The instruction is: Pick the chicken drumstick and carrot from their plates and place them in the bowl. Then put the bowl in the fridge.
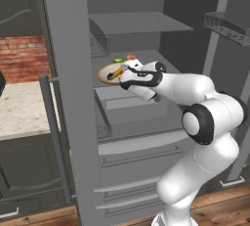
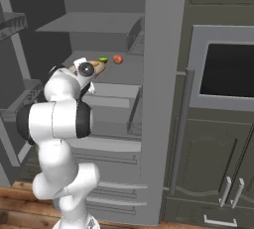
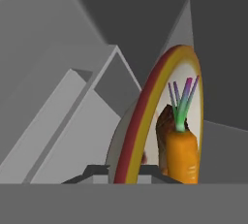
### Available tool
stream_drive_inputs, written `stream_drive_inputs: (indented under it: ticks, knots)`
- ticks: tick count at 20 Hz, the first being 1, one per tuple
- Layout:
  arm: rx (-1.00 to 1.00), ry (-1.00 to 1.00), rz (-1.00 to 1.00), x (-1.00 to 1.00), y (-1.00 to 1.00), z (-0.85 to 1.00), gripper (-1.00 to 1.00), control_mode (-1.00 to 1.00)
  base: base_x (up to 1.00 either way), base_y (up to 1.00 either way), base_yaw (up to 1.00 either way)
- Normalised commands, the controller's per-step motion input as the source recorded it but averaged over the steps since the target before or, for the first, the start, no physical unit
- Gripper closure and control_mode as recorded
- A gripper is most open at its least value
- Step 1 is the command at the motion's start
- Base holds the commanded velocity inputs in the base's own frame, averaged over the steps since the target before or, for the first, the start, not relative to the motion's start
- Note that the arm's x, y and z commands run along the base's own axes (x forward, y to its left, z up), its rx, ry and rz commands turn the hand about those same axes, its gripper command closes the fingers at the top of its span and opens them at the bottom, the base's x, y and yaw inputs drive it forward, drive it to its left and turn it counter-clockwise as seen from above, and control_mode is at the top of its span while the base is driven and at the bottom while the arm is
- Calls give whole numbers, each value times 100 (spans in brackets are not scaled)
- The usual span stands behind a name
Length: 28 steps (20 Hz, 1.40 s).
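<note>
Clamped on the near rim of the bowl [image 1: 108, 74], the gripper [image 1: 125, 68] reaches into the open fridge [image 1: 73, 122] with its jaws pressed together on that edge. In the hand view the bowl [image 3: 145, 121] appears edge-on, its tan and red-brown rim arching up from between the finger tips at the bottom of the view. Inside it lies the carrot [image 3: 182, 155], bright orange, its thin green and purple stalks pointing up. Just behind the carrot and touching it sits the dark brown chicken drumstick [image 3: 164, 126], mostly hidden.

From the left base view, the bowl sits at the level of a middle grey shelf [image 1: 146, 58], and the carrot [image 1: 116, 74] shows as an orange streak on the pale inside. Whether the bowl rests on the shelf or hangs just above it cannot be told. Farther back on the same shelf are a small green item [image 1: 117, 60] and a small red round fruit [image 1: 131, 57], near each other and apart from the bowl.

The white arm [image 1: 205, 117] bends from the lower right and stretches left into the fridge. An upper shelf [image 1: 136, 22] is above, drawers [image 1: 132, 181] below. A fridge door [image 1: 63, 98] with a long bar handle [image 1: 53, 137] stands open to the left, and beyond it are a speckled counter [image 1: 22, 107] and a brick wall [image 1: 22, 56]. In the right base view, dark cabinets [image 2: 218, 173] and a built-in oven window [image 2: 230, 69] stand to the right of the fridge.
</note>
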Motion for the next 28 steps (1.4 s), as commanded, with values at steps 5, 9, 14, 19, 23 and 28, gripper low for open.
stream_drive_inputs:
  ticks: [5, 9, 14, 19, 23, 28]
  knots:
    - [0, 0, 0, 26, 4, -9, 100, -100, 0, 0, 0]
    - [0, 0, 0, 28, 5, -15, 100, -100, 0, 0, 0]
    - [0, 0, 0, 34, 7, -12, 100, -100, 0, 0, 0]
    - [0, 0, 0, 38, 11, 0, 100, -100, 0, 0, 0]
    - [0, 0, 0, 39, 15, -1, 100, -100, 0, 0, 0]
    - [0, 0, 0, 43, 18, -5, 100, -100, 0, 0, 0]
